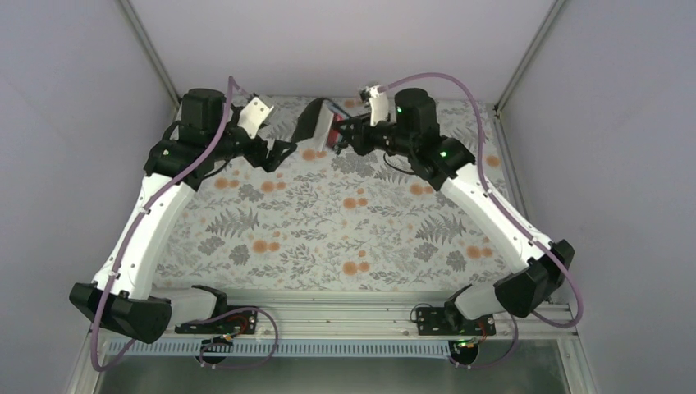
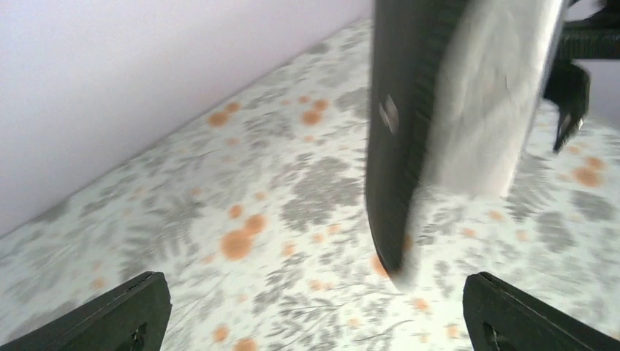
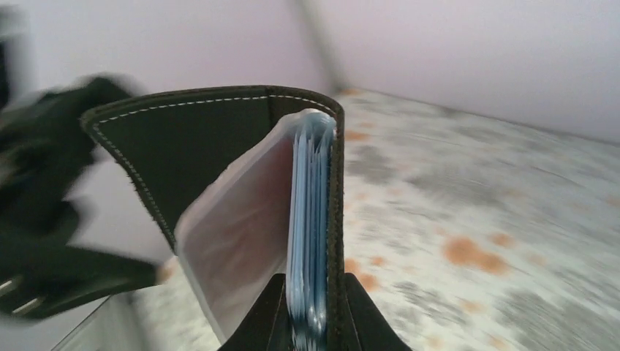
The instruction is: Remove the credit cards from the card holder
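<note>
Card holder (image 3: 219, 139): black leather, pale stitching, folded open, with clear and light-blue sleeves. Held above the far edge of the floral table (image 1: 328, 222), clamped in the right gripper (image 3: 313, 314). Red credit cards (image 1: 334, 131) showed from overhead. The left wrist view showed the outer pale tab. Left gripper (image 2: 314, 322): jaws wide apart, just beside the holder.

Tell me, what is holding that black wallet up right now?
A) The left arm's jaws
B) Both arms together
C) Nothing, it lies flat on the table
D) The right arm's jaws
D: in the right wrist view the right arm's jaws pinch the card holder by its lower edge, while the left arm's jaws stand wide apart, clear of it.
</note>
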Robot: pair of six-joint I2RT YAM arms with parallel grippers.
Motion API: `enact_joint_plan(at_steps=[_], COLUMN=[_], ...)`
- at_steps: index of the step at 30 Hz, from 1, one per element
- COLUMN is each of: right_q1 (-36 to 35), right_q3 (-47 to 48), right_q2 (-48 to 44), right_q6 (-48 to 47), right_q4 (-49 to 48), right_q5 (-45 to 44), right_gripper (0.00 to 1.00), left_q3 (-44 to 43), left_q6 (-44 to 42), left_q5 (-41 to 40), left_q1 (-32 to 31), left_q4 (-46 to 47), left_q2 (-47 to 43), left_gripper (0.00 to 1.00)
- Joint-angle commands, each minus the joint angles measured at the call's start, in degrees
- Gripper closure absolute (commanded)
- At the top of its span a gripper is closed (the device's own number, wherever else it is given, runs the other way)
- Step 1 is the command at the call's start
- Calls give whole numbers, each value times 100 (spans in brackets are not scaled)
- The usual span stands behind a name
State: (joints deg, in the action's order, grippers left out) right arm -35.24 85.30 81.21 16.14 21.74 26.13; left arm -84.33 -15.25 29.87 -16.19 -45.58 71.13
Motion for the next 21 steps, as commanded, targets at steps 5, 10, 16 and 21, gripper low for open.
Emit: enact_joint_plan(at_steps=[5, 10, 16, 21], right_q1=[-218, -353, -467, -567], right_q3=[1029, 1230, 1180, 962], right_q2=[934, 1160, 1129, 891], right_q6=[1010, 872, 731, 491], right_q4=[2764, 2813, 2362, 1587], right_q5=[-5610, -5397, -4255, -2705], right_gripper=[96, 96, 96, 96], left_q3=[102, 124, 228, 318], left_q6=[141, -29, -77, 174], left_q5=[-1013, 138, 1210, 818], left_q1=[11, -43, -134, -161], left_q4=[273, 68, -39, 167], left_q2=[16, 56, 85, 254], left_gripper=[0, 10, 36, 21])
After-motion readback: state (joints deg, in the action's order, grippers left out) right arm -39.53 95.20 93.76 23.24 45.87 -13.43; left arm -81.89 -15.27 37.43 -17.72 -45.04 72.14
